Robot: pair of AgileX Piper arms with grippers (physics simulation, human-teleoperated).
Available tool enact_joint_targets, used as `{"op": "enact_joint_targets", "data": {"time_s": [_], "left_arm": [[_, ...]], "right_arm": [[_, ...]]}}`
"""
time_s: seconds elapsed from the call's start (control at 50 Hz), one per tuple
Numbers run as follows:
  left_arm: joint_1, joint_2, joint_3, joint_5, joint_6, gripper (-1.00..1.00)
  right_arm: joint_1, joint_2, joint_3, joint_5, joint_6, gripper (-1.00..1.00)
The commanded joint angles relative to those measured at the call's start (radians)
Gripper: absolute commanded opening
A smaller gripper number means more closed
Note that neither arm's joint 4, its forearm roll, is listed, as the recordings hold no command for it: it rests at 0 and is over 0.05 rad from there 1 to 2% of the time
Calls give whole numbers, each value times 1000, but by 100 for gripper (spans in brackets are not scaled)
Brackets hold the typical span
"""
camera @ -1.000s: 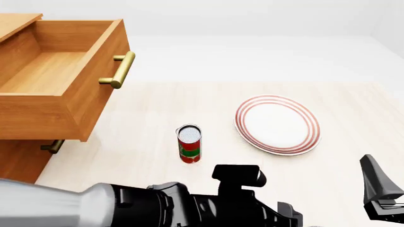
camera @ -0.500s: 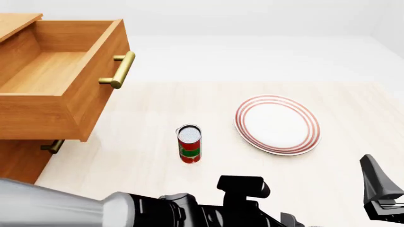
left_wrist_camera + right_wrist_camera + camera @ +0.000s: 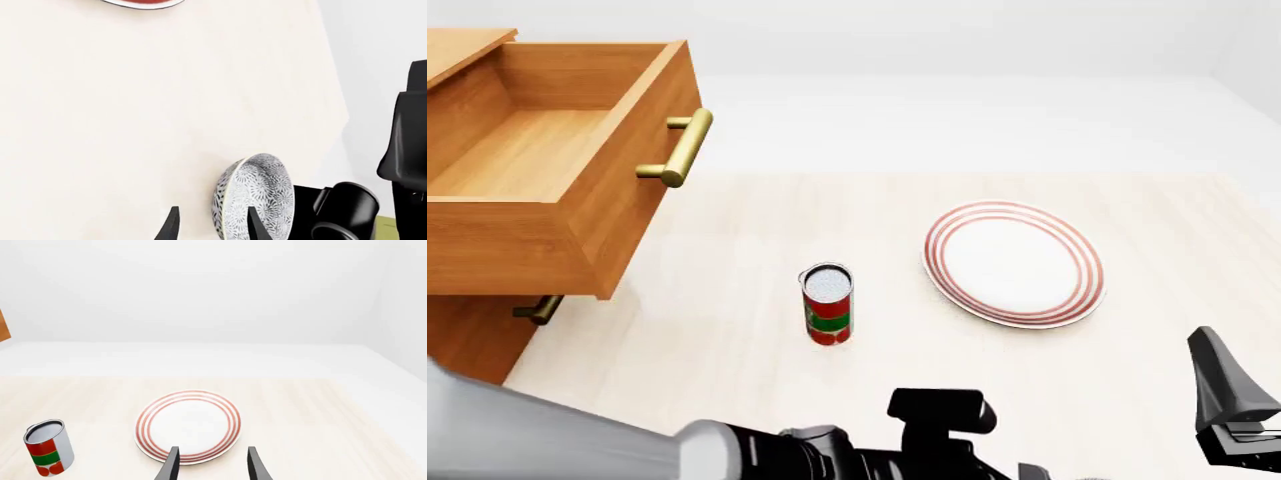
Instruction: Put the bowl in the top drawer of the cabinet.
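Step in hand: left arm reaching for the bowl [image 3: 255, 197]; no grasp yet. Top drawer [image 3: 554, 160] of the cabinet [image 3: 474, 330] is already pulled out and has nothing in it, so the opening step looks done.

Bowl sits near the counter [image 3: 747, 340] edge on the arms' side, not visible in the front view, where the left arm covers that area. In the left wrist view it looks tilted up on its side, but that's probably just the camera angle, can't be sure.

Left gripper [image 3: 211, 224]: jaws apart, one finger tip lying across the bowl's rim, the other off to its outer side on bare counter. Whether they straddle the wall I can't tell. Right gripper [image 3: 211, 464]: jaws apart, holding nothing, aimed at the plate [image 3: 188, 426].

Next move: get one finger inside the rim and one outside, close on the wall, lift, then carry left and up over the drawer front and handle [image 3: 681, 148] before lowering in.

Around: can [image 3: 827, 304] stands mid-counter between bowl area and cabinet, roughly under the carry path, so lift clear of it. Plate is off to the right, not in the way. The right arm sits close beside the bowl in the left wrist view; mind it.
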Motion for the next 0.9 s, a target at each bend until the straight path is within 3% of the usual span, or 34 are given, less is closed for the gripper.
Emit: {"op": "enact_joint_targets", "data": {"time_s": [0.02, 0.9], "left_arm": [[-4, 19, 5, -18, -14, 100], [-47, 116, -39, -45, -44, 100]], "right_arm": [[0, 0, 0, 0, 0, 100], [0, 0, 0, 0, 0, 100]]}}
